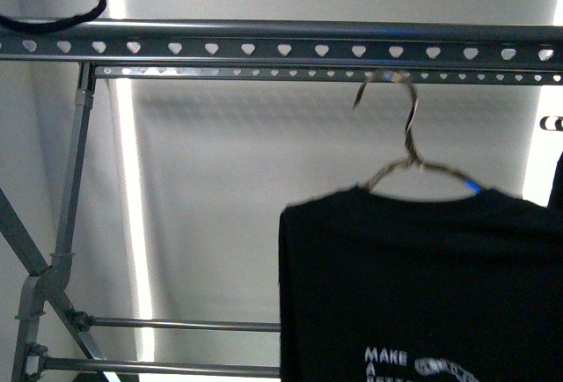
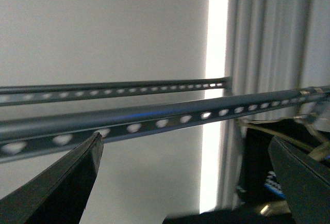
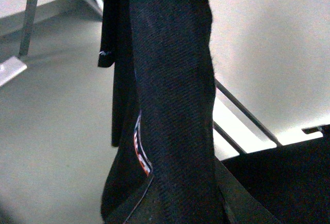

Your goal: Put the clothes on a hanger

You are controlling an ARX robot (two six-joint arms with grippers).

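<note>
The black T-shirt (image 1: 422, 285) with white "MAKE A" text (image 1: 387, 360) hangs on a metal wire hanger (image 1: 413, 162) at the right of the front view. The hanger's hook (image 1: 387, 83) is level with the perforated rail (image 1: 264, 72); blur hides whether it rests on it. My left gripper (image 2: 185, 182) is open and empty just below the rails (image 2: 129, 121), with the hanger wire (image 2: 309, 141) and the shirt (image 2: 258, 172) beside one finger. My right gripper (image 3: 175, 208) is shut on the T-shirt's fabric (image 3: 175, 105), which covers its fingers. Only part of my left gripper shows in the front view, at the top left edge.
The grey drying rack has two perforated top rails (image 1: 264, 47), slanted legs (image 1: 62, 259) and low cross bars (image 1: 176, 323). Another dark garment (image 1: 556, 179) hangs at the far right edge. A black cable loop (image 1: 53, 8) hangs at the top left. A pale wall lies behind.
</note>
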